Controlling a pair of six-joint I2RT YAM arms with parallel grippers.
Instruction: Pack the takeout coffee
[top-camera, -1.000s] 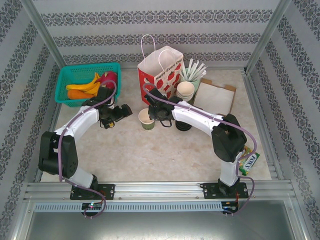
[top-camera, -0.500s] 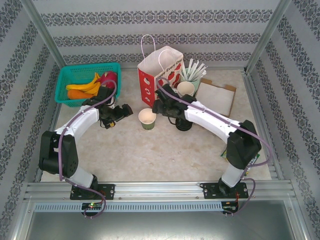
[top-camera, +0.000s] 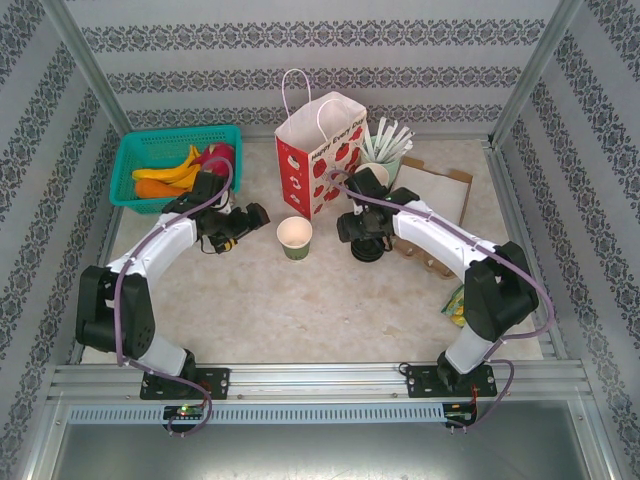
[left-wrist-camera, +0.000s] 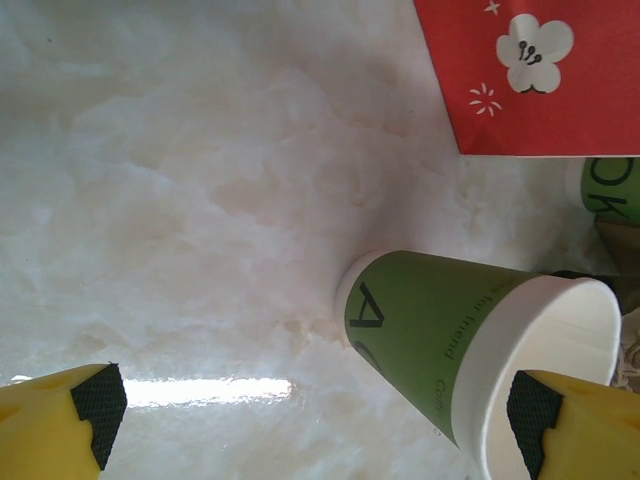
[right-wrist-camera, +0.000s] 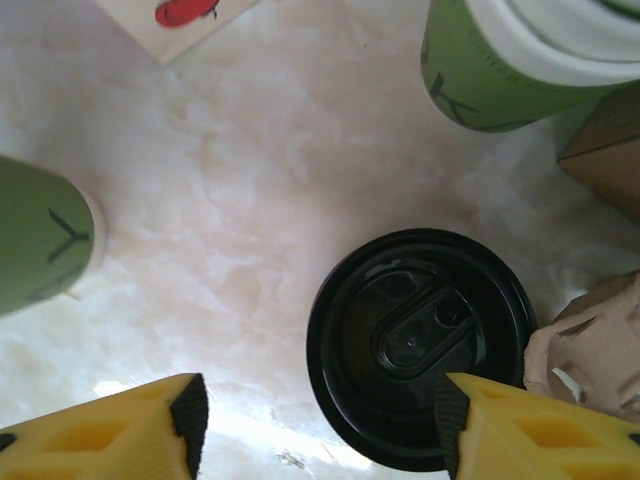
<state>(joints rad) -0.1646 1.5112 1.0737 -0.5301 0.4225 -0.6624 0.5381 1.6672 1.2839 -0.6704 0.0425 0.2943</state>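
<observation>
1. Right end effector (right-wrist-camera: 317, 410) spread open, empty, over a black lid (right-wrist-camera: 420, 345); left end effector (left-wrist-camera: 315, 405) wide open, empty
2. Cup (top-camera: 294, 237) upright, lidless, on the desk (top-camera: 300, 310) before the red bag (top-camera: 318, 150)
3. Judged light, thin-walled, easily crushed; grip gently mid-wall

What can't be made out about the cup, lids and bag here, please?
- Top view: red bag, inside hidden by its own walls.
- Right wrist view: black lid, anything stacked beneath hidden by it.
- Left wrist view: green cup, rim partly cut off by the bottom edge.
</observation>
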